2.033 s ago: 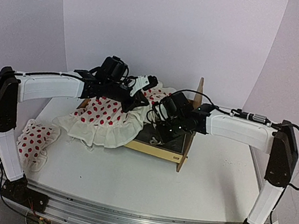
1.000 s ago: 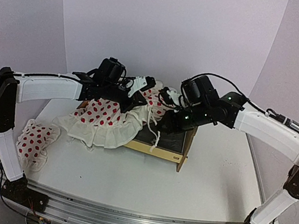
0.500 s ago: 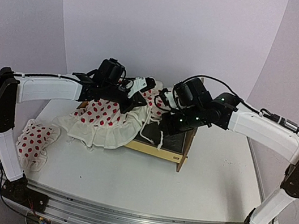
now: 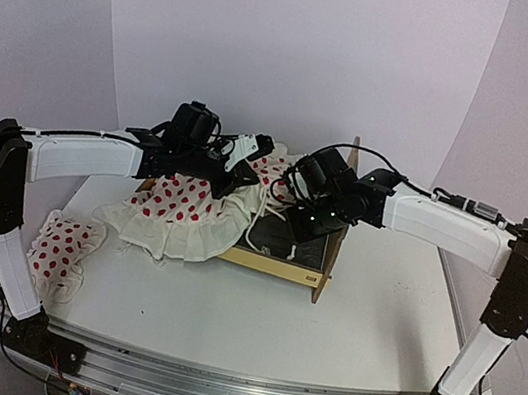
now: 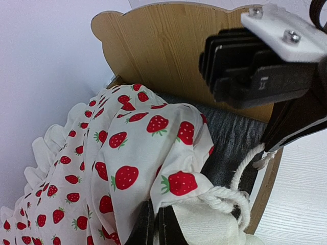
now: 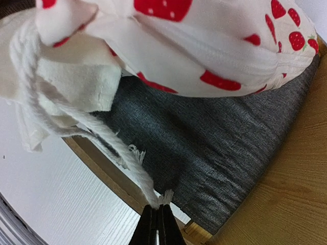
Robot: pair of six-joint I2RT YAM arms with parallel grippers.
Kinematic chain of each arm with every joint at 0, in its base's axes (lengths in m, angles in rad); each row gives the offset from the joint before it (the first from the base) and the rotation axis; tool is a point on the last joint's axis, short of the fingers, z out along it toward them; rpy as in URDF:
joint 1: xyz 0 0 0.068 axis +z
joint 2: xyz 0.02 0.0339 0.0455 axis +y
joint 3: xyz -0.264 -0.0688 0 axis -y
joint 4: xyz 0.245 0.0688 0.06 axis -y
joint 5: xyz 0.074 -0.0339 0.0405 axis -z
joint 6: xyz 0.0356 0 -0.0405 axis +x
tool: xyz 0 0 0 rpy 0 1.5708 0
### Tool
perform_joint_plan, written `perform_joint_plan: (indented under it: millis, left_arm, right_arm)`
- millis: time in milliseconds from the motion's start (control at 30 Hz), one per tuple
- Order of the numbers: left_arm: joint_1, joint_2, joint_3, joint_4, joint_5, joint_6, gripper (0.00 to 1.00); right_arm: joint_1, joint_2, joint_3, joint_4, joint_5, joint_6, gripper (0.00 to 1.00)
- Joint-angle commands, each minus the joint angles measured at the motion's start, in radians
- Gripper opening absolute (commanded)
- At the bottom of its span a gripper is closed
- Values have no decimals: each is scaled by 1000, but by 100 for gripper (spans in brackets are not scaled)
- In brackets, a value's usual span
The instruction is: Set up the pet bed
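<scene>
The pet bed (image 4: 286,258) is a light plywood frame with a scalloped headboard (image 5: 168,51) and a dark grey mattress pad (image 6: 219,138). A cream strawberry-print ruffled cloth (image 4: 181,209) lies over the bed's left part and spills onto the table. My left gripper (image 5: 155,212) is shut on a fold of this cloth near its corner, above the bed's far end (image 4: 265,145). My right gripper (image 6: 158,208) is shut on the frayed end of a white cord (image 6: 110,148) that runs from the cloth's corner, just above the mattress (image 4: 290,180).
A small red-dotted pillow (image 4: 62,250) lies on the white table (image 4: 223,322) at the near left. The headboard stands upright on the bed's right side (image 4: 341,221). Both arms crowd together over the bed's far end.
My right arm has risen a little over the bed, still holding the cord. The left arm has stayed put with the cloth.
</scene>
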Motion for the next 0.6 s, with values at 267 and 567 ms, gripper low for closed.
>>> perform_joint_plan:
  millis: [267, 567]
  left_arm:
    - [5, -49, -13, 40, 6, 1, 0]
    - [5, -52, -19, 45, 6, 1, 0]
  right_arm:
    - [-29, 78, -27, 5, -70, 95, 0]
    - [-32, 140, 32, 78, -62, 128, 0]
